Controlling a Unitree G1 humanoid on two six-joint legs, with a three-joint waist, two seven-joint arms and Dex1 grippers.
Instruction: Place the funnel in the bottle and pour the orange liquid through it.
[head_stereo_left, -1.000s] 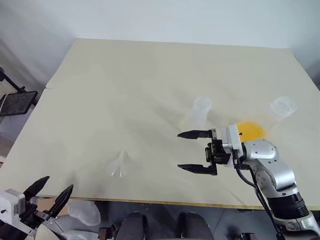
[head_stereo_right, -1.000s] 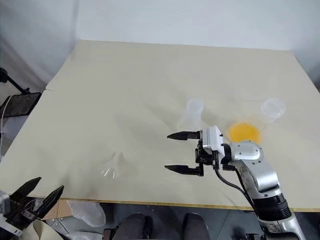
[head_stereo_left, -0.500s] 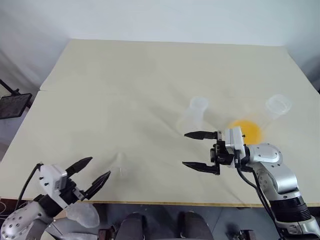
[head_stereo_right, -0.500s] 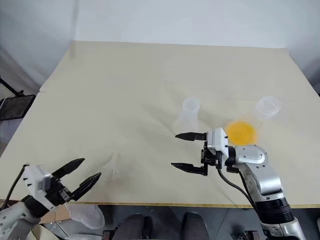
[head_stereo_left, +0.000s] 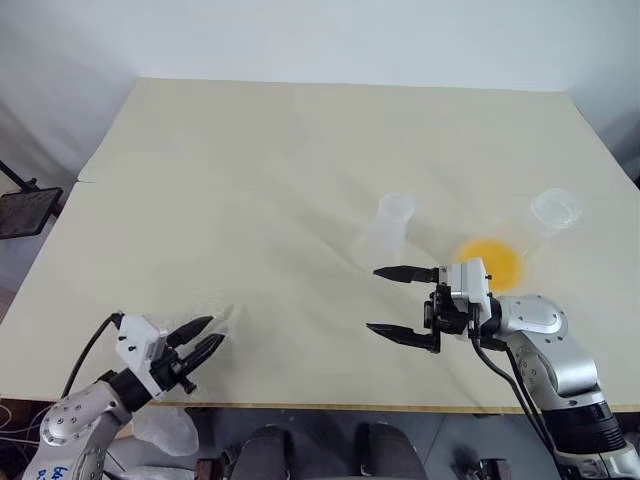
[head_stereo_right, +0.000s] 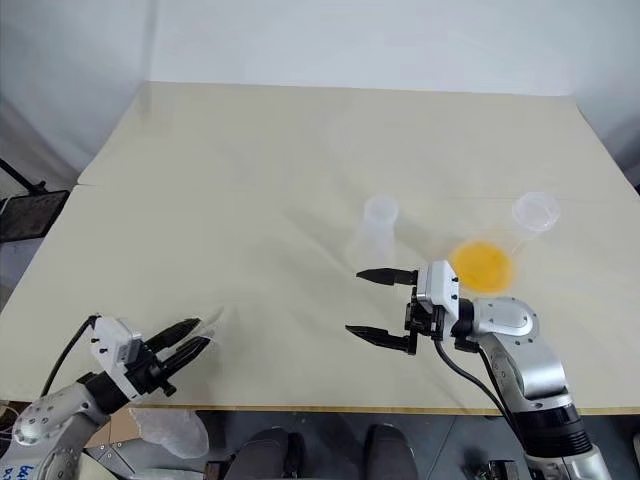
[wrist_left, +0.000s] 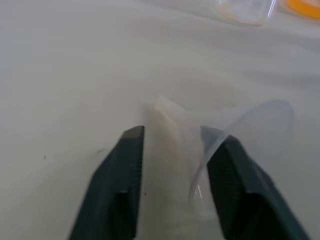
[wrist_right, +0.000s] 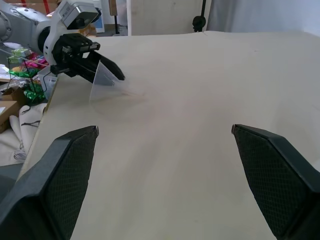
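Observation:
The clear funnel (wrist_left: 235, 125) lies on its side near the table's front left edge, its cone (wrist_right: 101, 80) faint against the tan top. My left gripper (head_stereo_left: 214, 331) reaches over that edge, its fingers (wrist_left: 131, 150) drawn in on either side of the funnel, one against the flared rim. The clear bottle (head_stereo_left: 391, 224) stands mid-table. Right of it a clear conical vessel (head_stereo_left: 555, 209) holds the orange liquid (head_stereo_left: 492, 262). My right gripper (head_stereo_left: 372, 300) hovers just in front of the bottle, pointing left, open with nothing between its fingers.
The tan table (head_stereo_left: 300, 140) stretches far back behind the bottle. Its front edge runs just under both grippers. A clear plastic bag (head_stereo_left: 165, 430) sits below the front left edge, and a black stand (head_stereo_left: 25, 208) is off the left side.
My left gripper has come up over the table's front edge to the funnel, and its fingers have narrowed around it. The right gripper has hardly moved.

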